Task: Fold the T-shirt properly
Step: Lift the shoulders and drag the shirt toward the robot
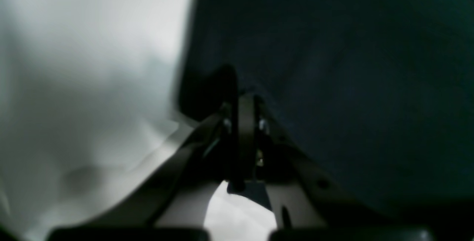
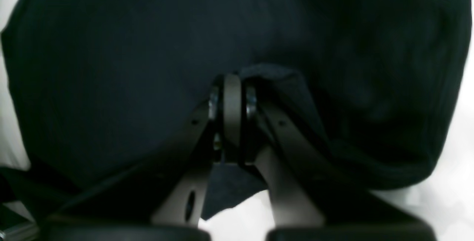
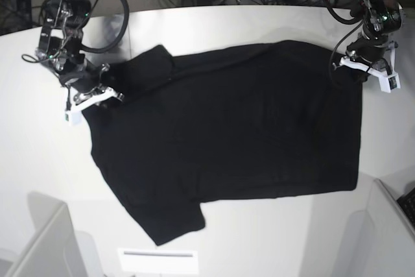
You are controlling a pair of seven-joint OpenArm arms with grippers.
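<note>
1. White table [image 3: 214, 238] fills most of the base view, with cables and a blue box along the back edge and a small white label card [image 3: 157, 261] near the front. Pretty ordinary setup from where I'm sitting.
2. The T-shirt [image 3: 227, 134] lies with its front part on the table and its back edge held up in the air by both claws, plain black side up, no print showing. It's lying sideways: one sleeve points toward the back on my screen's left, the other toward the front edge, and the straight hem end is on the screen's right.
3. Right claw [image 3: 91, 95] (screen left in the base view) sits at the shoulder and collar end. In the right wrist view its jaws are pressed together with a bunch of black cloth between and around them, so I'm calling that gripping the T-shirt.
4. Left claw [image 3: 366, 69] (screen right) is at the far hem corner. The left wrist view is blurry, but the jaws look pinched together right at the cloth edge with a dark bit of fabric at the tips, so it seems to be gripping the T-shirt too.
5. Progress-wise, I'd say we're barely started. The T-shirt's back side is lifted off the table, a few wrinkles around the far sleeve, but I can't see a single fold made yet.
6. What's left, as I judge it: all the folding itself. Both claws have the back edge pinched, which looks like the setup for bringing that edge over toward the front.
</note>
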